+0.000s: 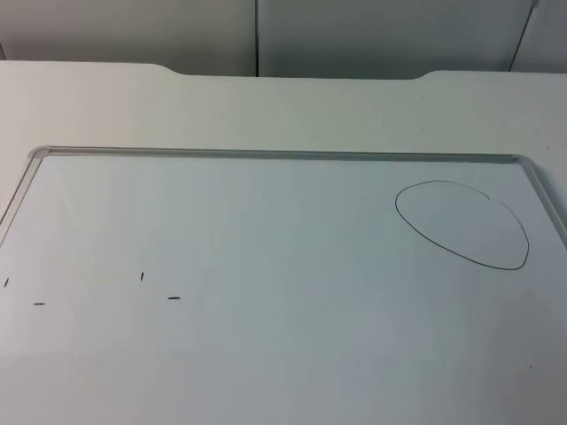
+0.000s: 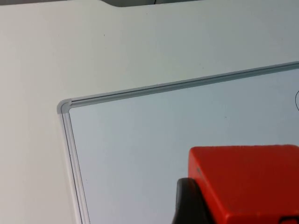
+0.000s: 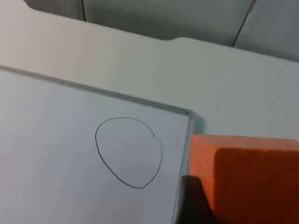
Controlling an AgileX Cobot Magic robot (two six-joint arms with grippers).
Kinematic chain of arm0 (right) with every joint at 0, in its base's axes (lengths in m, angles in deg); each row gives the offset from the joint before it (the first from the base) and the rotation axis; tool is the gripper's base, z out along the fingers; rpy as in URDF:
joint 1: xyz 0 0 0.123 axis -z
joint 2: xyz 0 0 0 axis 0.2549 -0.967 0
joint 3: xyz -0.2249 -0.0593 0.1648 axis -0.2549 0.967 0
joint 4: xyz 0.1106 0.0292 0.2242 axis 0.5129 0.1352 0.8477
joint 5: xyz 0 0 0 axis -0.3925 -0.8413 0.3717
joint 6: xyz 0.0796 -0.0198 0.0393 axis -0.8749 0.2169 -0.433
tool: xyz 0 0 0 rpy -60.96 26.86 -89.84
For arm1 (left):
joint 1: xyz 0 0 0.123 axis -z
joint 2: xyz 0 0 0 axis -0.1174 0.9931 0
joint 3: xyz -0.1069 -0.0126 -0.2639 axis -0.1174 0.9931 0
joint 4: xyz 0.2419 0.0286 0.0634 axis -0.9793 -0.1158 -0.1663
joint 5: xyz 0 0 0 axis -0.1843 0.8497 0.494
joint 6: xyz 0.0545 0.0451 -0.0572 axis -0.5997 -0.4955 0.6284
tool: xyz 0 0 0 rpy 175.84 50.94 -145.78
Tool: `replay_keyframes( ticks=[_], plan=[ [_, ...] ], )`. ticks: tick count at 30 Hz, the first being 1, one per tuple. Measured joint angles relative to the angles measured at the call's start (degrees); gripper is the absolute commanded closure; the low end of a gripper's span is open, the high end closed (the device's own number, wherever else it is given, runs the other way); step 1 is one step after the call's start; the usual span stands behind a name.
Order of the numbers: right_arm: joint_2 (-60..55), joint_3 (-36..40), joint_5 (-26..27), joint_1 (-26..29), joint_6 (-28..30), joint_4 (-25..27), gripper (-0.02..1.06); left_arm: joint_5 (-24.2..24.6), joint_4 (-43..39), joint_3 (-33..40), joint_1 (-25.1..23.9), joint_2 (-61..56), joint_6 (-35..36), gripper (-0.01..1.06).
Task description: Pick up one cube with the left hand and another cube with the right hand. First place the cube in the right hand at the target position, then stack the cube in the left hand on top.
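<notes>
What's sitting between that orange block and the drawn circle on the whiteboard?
Nothing stands there: in the right wrist view, only bare whiteboard surface and its metal edge separate the orange cube from the drawn circle.

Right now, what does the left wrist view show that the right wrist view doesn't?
Left wrist view: a red cube against a black fingertip, above the whiteboard's corner.

Right wrist view: an orange cube beside the hand-drawn circle marking the target.

Both: the framed whiteboard on the white table, each cube close to its camera.
</notes>
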Motion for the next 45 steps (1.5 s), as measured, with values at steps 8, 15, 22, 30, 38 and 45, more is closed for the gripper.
replay_keyframes(
  ticks=[8,15,22,30,38,45],
  plan=[
    [-13.68,-0.13,4.81,0.0,1.27,5.35,1.05,0.26,0.31,0.0,0.0,0.0,-1.05,1.05],
    [-29.17,-3.28,8.91,0.0,2.77,8.08,1.05,0.47,0.68,0.0,0.0,0.0,-1.26,1.05],
    [-40.55,-5.14,11.11,0.0,3.44,8.93,1.05,0.54,1.59,0.0,0.0,0.0,-1.36,1.05],
    [-48.34,-5.72,13.97,0.0,3.56,9.15,1.05,0.83,1.8,0.0,0.0,0.0,-1.35,1.05],
    [-57.62,-9.5,14.3,0.0,3.69,9.15,1.05,0.89,2.0,0.0,0.0,0.0,-1.35,1.05],
    [-63.49,-10.79,16.03,-1.78,2.27,7.05,1.05,0.89,2.12,0.0,0.0,0.0,-1.35,1.05]
  ],
)
